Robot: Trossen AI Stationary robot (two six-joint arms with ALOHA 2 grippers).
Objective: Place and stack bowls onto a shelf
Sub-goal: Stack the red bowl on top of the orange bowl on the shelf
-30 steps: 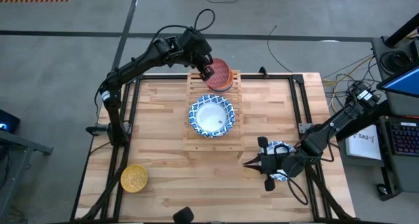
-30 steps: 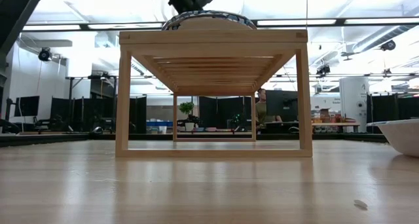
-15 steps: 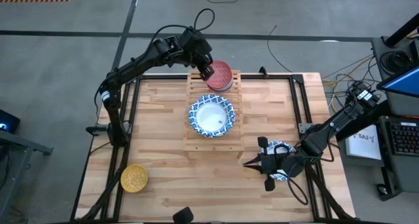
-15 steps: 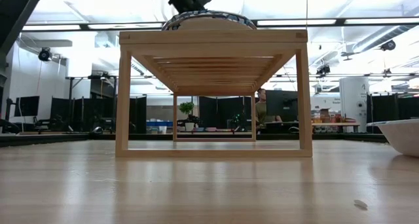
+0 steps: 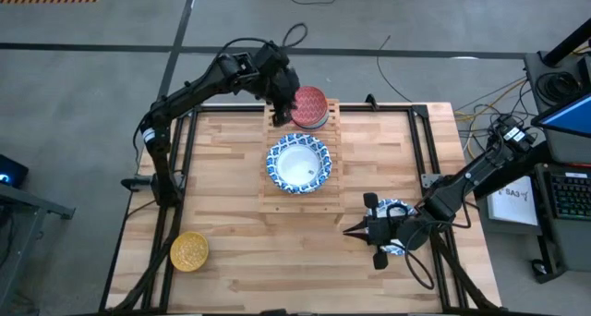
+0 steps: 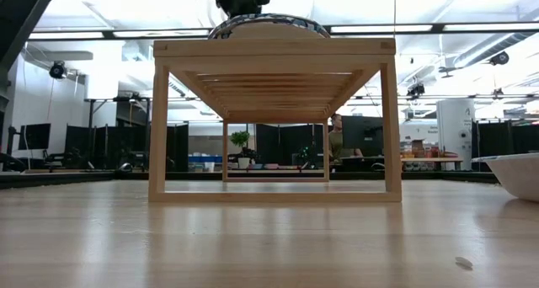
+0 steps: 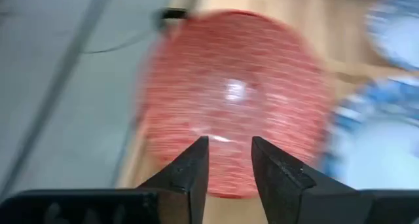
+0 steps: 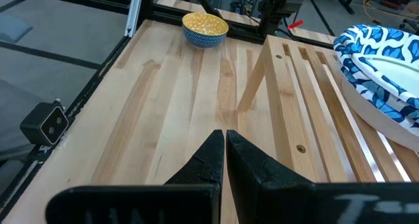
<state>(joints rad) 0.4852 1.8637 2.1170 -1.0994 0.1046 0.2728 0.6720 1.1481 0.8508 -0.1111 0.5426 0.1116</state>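
Note:
A red bowl (image 5: pixel 310 105) sits at the far end of the slatted wooden shelf (image 5: pixel 271 200), and a wide blue-rimmed bowl (image 5: pixel 297 163) rests on the shelf's middle. My left gripper (image 5: pixel 282 100) is open and hovers just left of the red bowl (image 7: pixel 232 106). My right gripper (image 5: pixel 355 231) is shut above the table near the shelf's near right corner. Another blue-rimmed bowl (image 5: pixel 395 214) lies under the right arm. A yellow bowl (image 5: pixel 189 251) stands near the table's near left corner. In the low view a bowl's rim (image 6: pixel 268 23) shows above the shelf top (image 6: pixel 274 47).
Bare plank tabletop (image 5: pixel 231 168) stretches left of the shelf, and more lies right of it (image 5: pixel 388 159). A white bowl's side (image 6: pixel 515 175) shows at the right edge of the low view. Cables lie on the floor beyond the far edge.
My left gripper has drawn back from the red bowl's rim toward the table's near side and turned somewhat. The red bowl stays at the shelf's far end. The right arm has kept still.

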